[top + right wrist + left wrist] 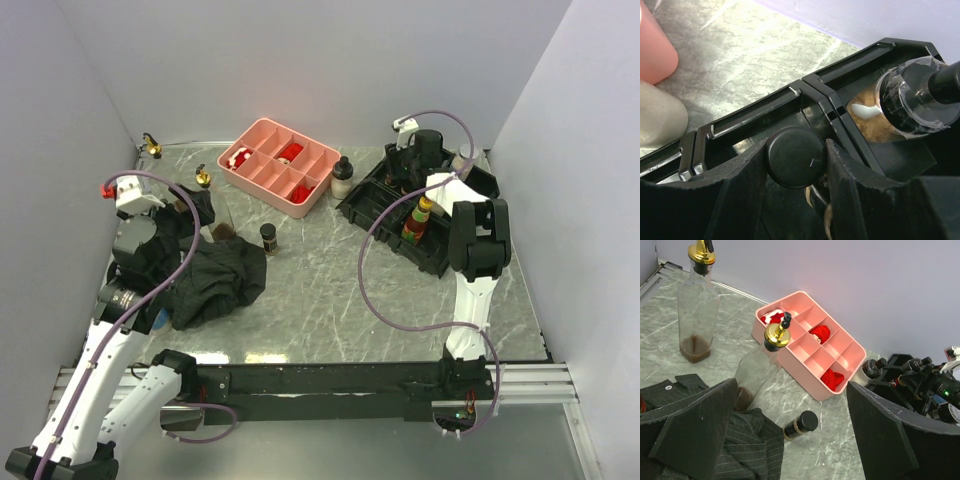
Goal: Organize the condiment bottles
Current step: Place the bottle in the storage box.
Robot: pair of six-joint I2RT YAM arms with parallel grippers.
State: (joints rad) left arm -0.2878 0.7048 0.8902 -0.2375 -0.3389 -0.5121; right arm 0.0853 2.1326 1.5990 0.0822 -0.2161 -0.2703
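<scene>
One jar, seemingly within right tool

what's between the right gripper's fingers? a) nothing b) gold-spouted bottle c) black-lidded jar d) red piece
c: the right wrist view shows the round top of the black-lidded jar held between the two fingers of the right gripper, over the rack.

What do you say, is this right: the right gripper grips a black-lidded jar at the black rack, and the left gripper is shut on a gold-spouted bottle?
Not fully. The left gripper is open and holds nothing; the gold-spouted bottle stands free ahead of it, as the left wrist view shows. The right gripper does grip the black-lidded jar at the black rack.
</scene>
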